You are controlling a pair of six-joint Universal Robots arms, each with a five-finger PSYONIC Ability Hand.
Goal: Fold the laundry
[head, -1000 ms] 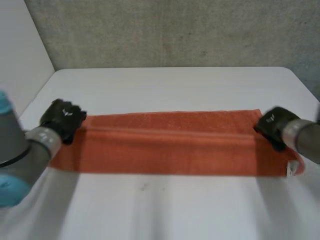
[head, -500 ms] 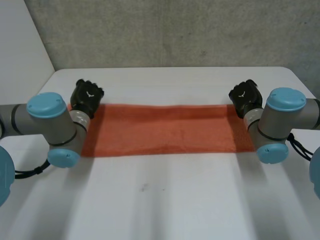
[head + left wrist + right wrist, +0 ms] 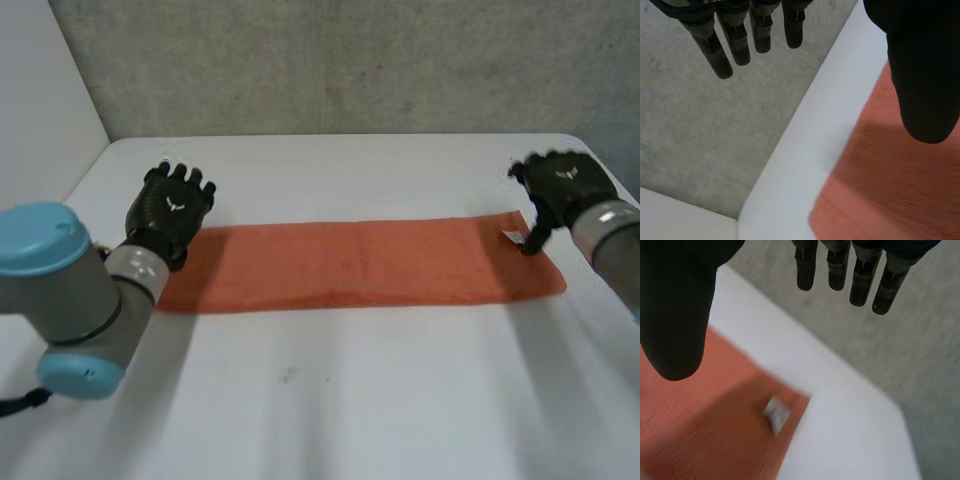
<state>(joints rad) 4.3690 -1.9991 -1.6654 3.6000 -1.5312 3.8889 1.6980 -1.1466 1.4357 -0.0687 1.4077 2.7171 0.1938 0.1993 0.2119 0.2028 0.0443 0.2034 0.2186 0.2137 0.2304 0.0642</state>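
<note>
Left hand (image 3: 172, 205) and right hand (image 3: 562, 185) released the seemingly ribbed towel (image 3: 360, 262).

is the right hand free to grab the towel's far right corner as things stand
Probably yes: the open right hand is right by that corner of the towel, nothing lying between.

A towel (image 3: 360, 262) lies flat across the middle of the table (image 3: 350, 400), running left to right. The left robot hand (image 3: 172, 205) is over its far left corner. The right robot hand (image 3: 562, 185) is over its far right corner, just beside a small tag (image 3: 513, 237).
</note>
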